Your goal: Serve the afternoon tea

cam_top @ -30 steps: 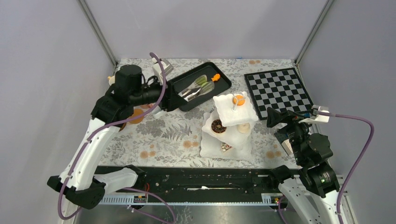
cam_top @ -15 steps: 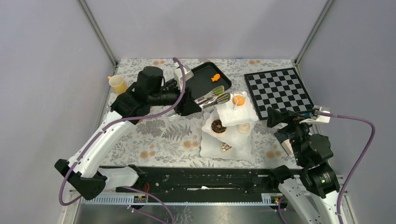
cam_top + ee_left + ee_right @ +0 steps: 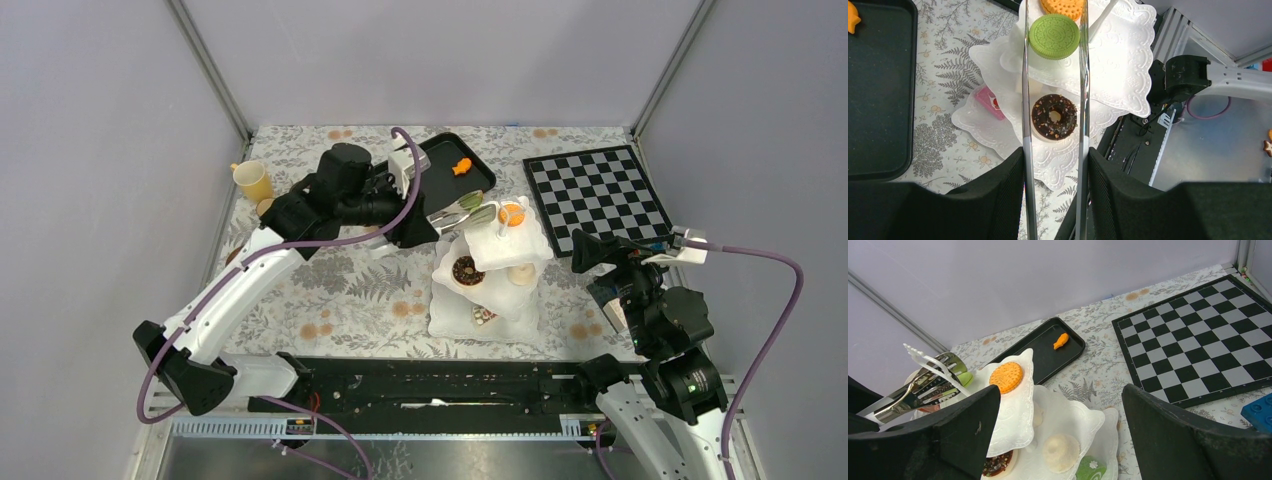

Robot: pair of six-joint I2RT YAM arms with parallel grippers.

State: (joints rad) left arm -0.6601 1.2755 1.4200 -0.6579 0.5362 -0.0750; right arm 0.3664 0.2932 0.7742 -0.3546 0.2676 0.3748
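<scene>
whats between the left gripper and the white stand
The silver tongs in the left gripper, pinching a green macaron over the white stand; left wrist view shows it.

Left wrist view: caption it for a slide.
Silver tongs in the left gripper hold a round green macaron over the white three-tier stand.

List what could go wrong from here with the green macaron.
1. The round green macaron is pinched only at its edges by the long silver tongs; it might slip and fall past the top tier's edge.
2. The tongs' tips sit near the round orange biscuit on the white three-tier wavy-edged stand and could knock it.
</scene>
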